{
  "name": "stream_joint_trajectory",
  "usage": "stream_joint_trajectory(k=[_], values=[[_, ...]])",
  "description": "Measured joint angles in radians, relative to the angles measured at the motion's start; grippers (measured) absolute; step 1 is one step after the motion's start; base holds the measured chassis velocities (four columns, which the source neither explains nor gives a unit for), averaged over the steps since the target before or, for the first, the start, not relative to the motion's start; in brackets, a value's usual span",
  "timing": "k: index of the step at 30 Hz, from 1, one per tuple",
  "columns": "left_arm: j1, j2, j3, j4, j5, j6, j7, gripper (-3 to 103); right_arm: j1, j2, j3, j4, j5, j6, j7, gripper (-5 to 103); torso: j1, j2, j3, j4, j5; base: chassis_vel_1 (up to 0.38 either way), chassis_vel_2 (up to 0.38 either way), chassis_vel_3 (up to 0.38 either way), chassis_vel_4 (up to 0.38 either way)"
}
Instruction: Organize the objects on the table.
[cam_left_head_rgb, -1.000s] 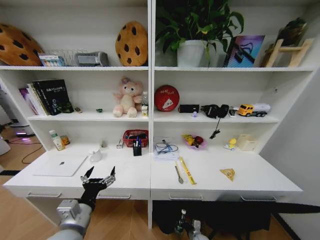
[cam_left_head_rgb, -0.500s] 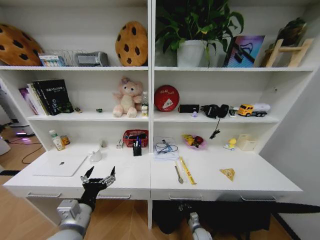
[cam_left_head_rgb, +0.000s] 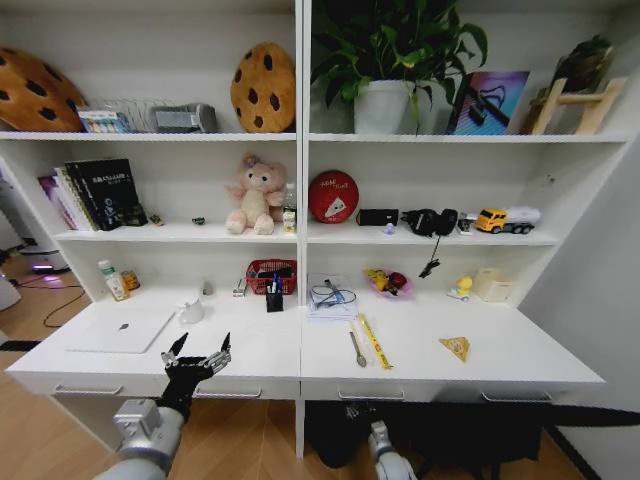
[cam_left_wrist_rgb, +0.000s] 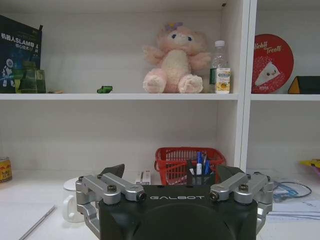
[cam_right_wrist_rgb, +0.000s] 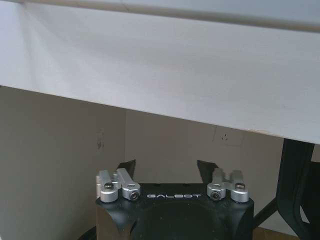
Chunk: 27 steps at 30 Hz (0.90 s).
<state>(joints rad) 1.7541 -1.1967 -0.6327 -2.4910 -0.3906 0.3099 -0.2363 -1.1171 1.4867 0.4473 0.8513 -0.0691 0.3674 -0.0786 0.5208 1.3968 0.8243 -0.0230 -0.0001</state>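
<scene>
I hold my left gripper (cam_left_head_rgb: 198, 356), fingers spread and empty, at lower left over the table (cam_left_head_rgb: 270, 355) front edge. My right gripper (cam_right_wrist_rgb: 167, 167), fingers also spread, sits below the tabletop at bottom centre. One slim silver laptop (cam_left_head_rgb: 122, 330) lies flat at left; I judge it stiff, slippery, best lifted by an edge. One light clear bottle (cam_left_head_rgb: 111, 280) stands behind it.

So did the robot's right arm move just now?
Yes. The right gripper, low under the desk edge, has crept slightly left and a little higher compared with the drawer handle. The left gripper stayed put.
</scene>
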Motion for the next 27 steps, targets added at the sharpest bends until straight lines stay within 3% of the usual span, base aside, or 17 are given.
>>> stream_joint_trajectory(k=[1,5,9,11,12,14,15,16,17,18,19,20,22,23,25,26,27], values=[[0.0,0.0,0.0,0.0,0.0,0.0,0.0,100,0.003,0.0,0.001,-0.002,0.002,-0.002,0.0,71,0.0,0.0,0.0,0.0,0.0,0.0,0.0,0.0,0.0],[0.0,0.0,0.0,0.0,0.0,0.0,0.0,100,0.0,-0.003,0.002,0.012,0.012,-0.018,0.01,88,0.0,0.0,0.0,0.0,0.0,0.0,0.0,0.0,0.0],[0.0,0.0,0.0,0.0,0.0,0.0,0.0,100,-0.038,-0.008,-0.003,0.071,0.045,-0.086,0.072,99,0.0,0.0,0.0,0.0002,0.0,0.0,0.0,0.0,0.0],[0.0,0.0,0.0,0.0,0.0,0.0,0.0,100,-0.129,-0.03,-0.035,0.194,0.202,-0.314,0.181,100,0.0,0.0,0.0,-0.0001,0.0,0.0,0.0,0.0,0.0],[0.0,0.0,0.0,0.0,0.0,0.0,0.0,100,-0.129,-0.03,-0.035,0.194,0.202,-0.314,0.181,100,0.0,0.0,0.0,-0.0001,0.0,0.0,0.0,0.0,0.0],[0.0,0.0,0.0,0.0,0.0,0.0,0.001,100,-0.185,-0.042,-0.045,0.299,0.423,-0.546,0.322,100,0.0,0.0,0.0,-0.0003,0.0001,0.0,0.0,0.0,0.0],[0.0,0.0,0.0,0.0,0.0,0.0,0.001,100,-0.185,-0.042,-0.045,0.299,0.423,-0.546,0.322,100,0.0,0.0,0.0,-0.0003,0.0001,0.0,0.0,0.0,0.0],[0.0,0.0,0.0,0.0,0.0,0.0,0.0,100,-0.212,-0.049,-0.044,0.375,0.6,-0.697,0.455,100,0.0,0.0,0.0,-0.0002,0.0001,0.0,0.0,0.0,0.0],[0.0,0.0,0.0,0.0,0.0,0.0,0.0,100,-0.227,-0.055,-0.042,0.432,0.733,-0.782,0.556,100,0.0,0.0,0.0,-0.0001,0.0002,0.0,0.0,0.0,0.0],[0.0,0.0,0.0,0.0,0.0,0.0,0.0,100,-0.227,-0.055,-0.042,0.432,0.733,-0.782,0.556,100,0.0,0.0,0.0,-0.0001,0.0002,0.0,0.0,0.0,0.0],[0.0,0.0,0.0,0.0,0.0,0.0,0.0,100,-0.239,-0.063,-0.039,0.479,0.84,-0.826,0.632,100,0.0,0.0,0.0,0.0,0.0002,0.0,0.0,0.0,0.0],[0.0,0.0,0.0,0.0,0.0,0.0,0.0,100,-0.239,-0.063,-0.039,0.479,0.84,-0.826,0.632,100,0.0,0.0,0.0,0.0,0.0002,0.0,0.0,0.0,0.0],[0.0,0.0,0.0,0.0,0.0,0.0,0.0,100,-0.295,-0.092,-0.026,0.661,1.185,-0.894,0.874,100,0.0,0.0,0.0,0.0,0.0002,0.0,0.0,0.0,0.0],[0.0,0.0,0.0,0.0,0.0,0.0,0.001,100,-0.318,-0.101,-0.023,0.752,1.295,-0.895,0.969,100,0.0,0.0,0.0,-0.0001,0.0003,0.0,0.0,0.0,0.0],[0.0,0.0,0.0,0.0,0.0,0.0,0.0,100,-0.359,-0.113,-0.017,0.929,1.444,-0.882,1.139,100,0.0,0.0,0.0,0.0001,-0.0002,0.0,0.0,0.0,0.0],[0.0,0.0,0.0,0.0,0.0,0.0,0.0,100,-0.359,-0.113,-0.017,0.929,1.444,-0.882,1.139,100,0.0,0.0,0.0,0.0001,-0.0002,0.0,0.0,0.0,0.0],[0.0,0.0,0.0,0.0,0.0,0.0,0.0,100,-0.375,-0.121,-0.017,1.008,1.503,-0.867,1.233,100,0.0,0.0,0.0,0.0001,-0.0001,0.0,0.0,0.0,0.0]])
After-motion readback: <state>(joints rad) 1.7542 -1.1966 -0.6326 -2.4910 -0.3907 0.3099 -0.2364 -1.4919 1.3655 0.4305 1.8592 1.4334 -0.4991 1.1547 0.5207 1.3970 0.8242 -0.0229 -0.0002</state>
